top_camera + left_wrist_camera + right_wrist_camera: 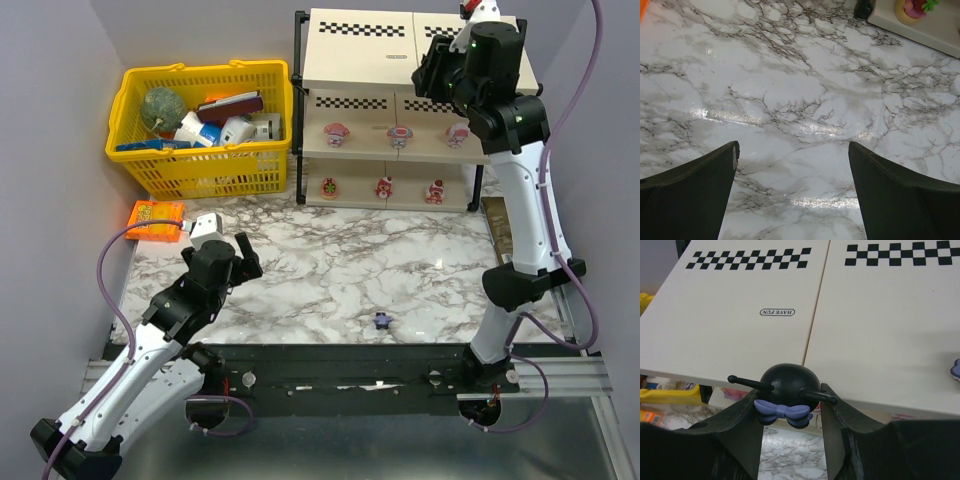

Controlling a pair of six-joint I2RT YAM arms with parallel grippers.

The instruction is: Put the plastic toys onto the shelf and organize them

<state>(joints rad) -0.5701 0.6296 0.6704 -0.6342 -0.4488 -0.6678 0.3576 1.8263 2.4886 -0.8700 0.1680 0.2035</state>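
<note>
My right gripper (pixel 790 397) is shut on a black round toy (pixel 787 382) with thin antennae and a purple bow, held just in front of the shelf's top board (pixel 750 340). From above, that gripper (pixel 430 65) hangs over the top tier of the shelf (pixel 360 55). Three pink-and-white toys (pixel 400 135) stand on the middle board and three red-pink ones (pixel 384 186) on the bottom board. One small dark toy (pixel 381 321) lies on the marble table near the front. My left gripper (pixel 240 255) is open and empty, well above the table (pixel 792 150).
A yellow mesh basket (pixel 200 130) full of larger items stands left of the shelf, with an orange packet (pixel 157 218) in front of it. The shelf's bottom corner with a red-pink toy (pixel 917 7) shows in the left wrist view. Something purple (pixel 956 371) pokes in on the top board.
</note>
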